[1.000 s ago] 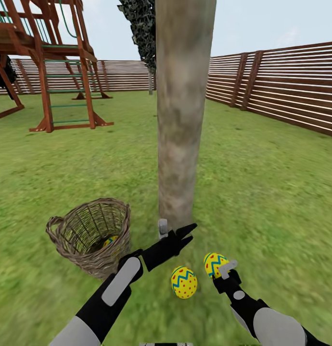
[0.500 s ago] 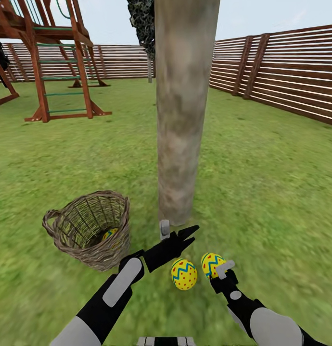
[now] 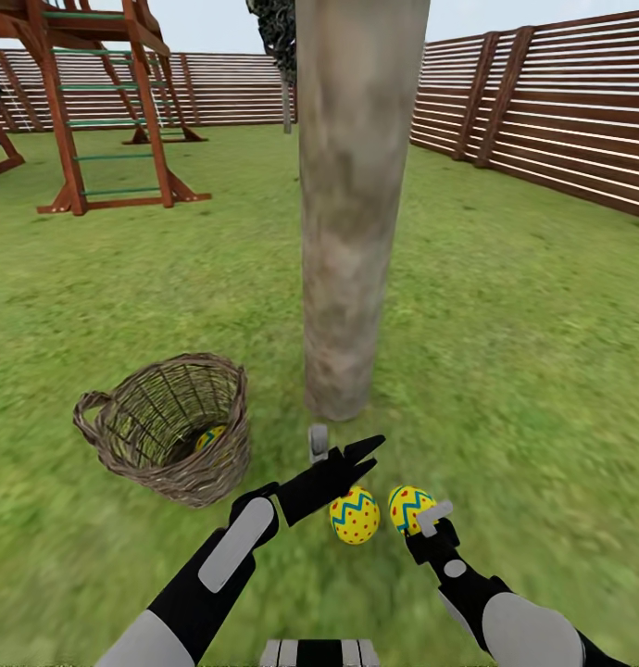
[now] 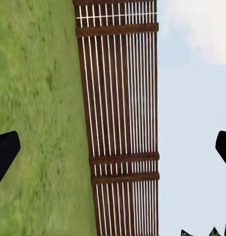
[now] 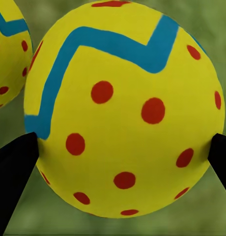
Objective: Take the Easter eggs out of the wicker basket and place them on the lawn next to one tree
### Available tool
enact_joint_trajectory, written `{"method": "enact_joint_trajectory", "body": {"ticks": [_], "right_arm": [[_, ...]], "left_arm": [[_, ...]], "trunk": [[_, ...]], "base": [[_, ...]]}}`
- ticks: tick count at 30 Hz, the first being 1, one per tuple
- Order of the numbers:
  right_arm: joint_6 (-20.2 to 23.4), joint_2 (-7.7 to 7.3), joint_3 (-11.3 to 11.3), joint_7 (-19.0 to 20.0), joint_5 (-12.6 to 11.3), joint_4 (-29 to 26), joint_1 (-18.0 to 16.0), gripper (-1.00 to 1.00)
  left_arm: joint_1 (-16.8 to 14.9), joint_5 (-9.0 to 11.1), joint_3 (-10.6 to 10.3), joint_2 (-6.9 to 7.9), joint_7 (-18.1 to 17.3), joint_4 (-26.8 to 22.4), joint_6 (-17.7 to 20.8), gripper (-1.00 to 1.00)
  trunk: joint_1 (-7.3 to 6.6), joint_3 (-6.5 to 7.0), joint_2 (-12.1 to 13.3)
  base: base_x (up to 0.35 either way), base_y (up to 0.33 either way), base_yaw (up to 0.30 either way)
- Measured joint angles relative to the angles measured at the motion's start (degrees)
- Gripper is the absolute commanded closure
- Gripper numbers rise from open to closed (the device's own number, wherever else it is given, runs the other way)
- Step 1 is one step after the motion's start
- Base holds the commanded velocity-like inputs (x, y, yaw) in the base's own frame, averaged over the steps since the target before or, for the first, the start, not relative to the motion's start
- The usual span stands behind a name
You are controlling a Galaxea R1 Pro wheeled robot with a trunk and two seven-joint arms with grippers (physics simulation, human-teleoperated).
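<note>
Garden lawn (image 3: 542, 352) of mottled green grass, bounded by a brown slat fence (image 3: 560, 130), with a wooden play set (image 3: 88, 102) at the far left. A thick grey-beige tree (image 3: 352, 204) rises from the grass at centre. The wicker basket (image 3: 167, 428) stands on the grass to the left of the trunk, near it but apart; one egg (image 3: 206, 437) shows through the weave at its bottom. Two further eggs are side by side just in front of the trunk base: the left egg (image 3: 355, 515) on the grass and the right egg (image 3: 409, 509) held off it. The left jaws (image 3: 343, 452) hang spread wide and empty between basket and trunk, just above the left egg; in the left wrist view both dark fingertips (image 4: 5, 152) sit at opposite edges with only grass, fence and sky between them. The right jaws (image 3: 423, 521) bracket the right egg; in the right wrist view their tips (image 5: 14, 172) touch the egg's (image 5: 125, 110) two flanks, the neighbouring egg (image 5: 10, 54) just beside it.
</note>
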Motion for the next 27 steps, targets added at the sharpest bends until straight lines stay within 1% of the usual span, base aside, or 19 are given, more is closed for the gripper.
{"method": "enact_joint_trajectory", "body": {"ticks": [6,11,18,23,27], "right_arm": [[0.1,0.09,0.0,0.0,0.0,0.1,0.0,1.00],[0.1,0.09,0.0,0.0,0.0,0.1,0.0,1.00],[0.2,0.09,0.0,0.0,0.0,0.1,0.0,1.00],[0.2,0.09,0.0,0.0,0.0,0.0,0.0,1.00],[0.8,0.02,-0.1,-0.1,-0.1,-0.1,0.0,1.00]], "left_arm": [[0.0,0.0,0.0,0.00,0.0,0.0,0.0,-1.00],[0.0,0.0,0.0,0.08,-0.1,0.0,0.0,-1.00],[0.0,0.0,0.0,0.00,-0.1,0.1,0.0,-1.00],[0.0,0.0,0.0,0.04,-0.1,0.1,0.0,-1.00],[0.0,0.0,-0.2,0.00,-0.1,0.1,0.0,-1.00]], "trunk": [[0.15,-1.33,-0.1],[0.15,-1.34,-0.1],[0.12,-1.33,-0.1],[0.15,-1.34,-0.1],[0.26,-2.22,-0.1]], "base": [[0.000,0.000,0.000],[0.002,0.000,0.000],[0.286,0.000,0.000],[0.037,0.000,0.000],[0.000,0.000,0.000]]}}
